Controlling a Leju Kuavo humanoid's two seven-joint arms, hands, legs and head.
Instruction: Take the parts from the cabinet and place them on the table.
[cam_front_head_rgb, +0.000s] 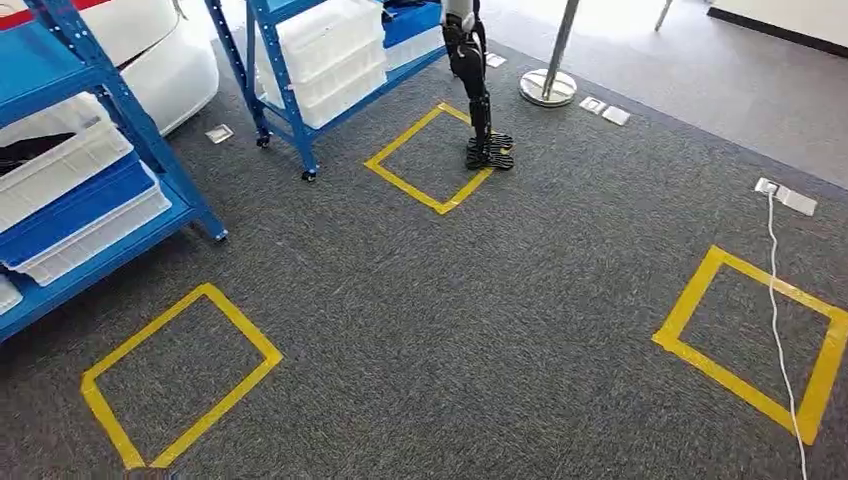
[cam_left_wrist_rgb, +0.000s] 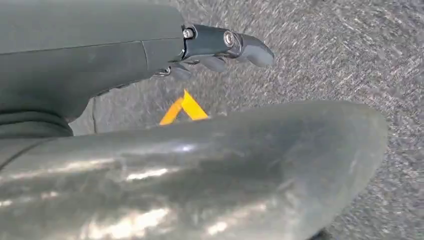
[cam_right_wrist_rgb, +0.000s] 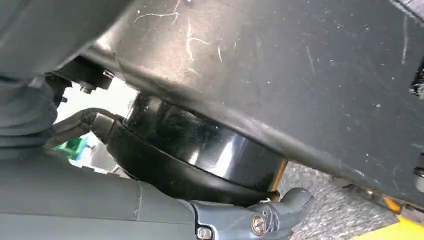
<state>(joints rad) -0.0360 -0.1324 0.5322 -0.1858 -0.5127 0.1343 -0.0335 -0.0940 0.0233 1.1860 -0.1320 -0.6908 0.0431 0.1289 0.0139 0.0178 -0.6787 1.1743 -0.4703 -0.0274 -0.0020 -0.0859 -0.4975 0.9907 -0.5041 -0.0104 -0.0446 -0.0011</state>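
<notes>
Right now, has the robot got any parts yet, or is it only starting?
Only starting, it seems. Done: nothing that shows. In hand: nothing; the left hand hangs over the carpet holding no part, and no part shows in the right hand either. Left: reach the blue racks with their white bins, take parts, carry them to a table.

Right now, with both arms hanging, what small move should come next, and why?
Probably a turn and step left toward the blue cabinet. Its white bins sit at the head view's left edge, out of reach, and the left hand hangs over carpet, apparently holding nothing.
</notes>
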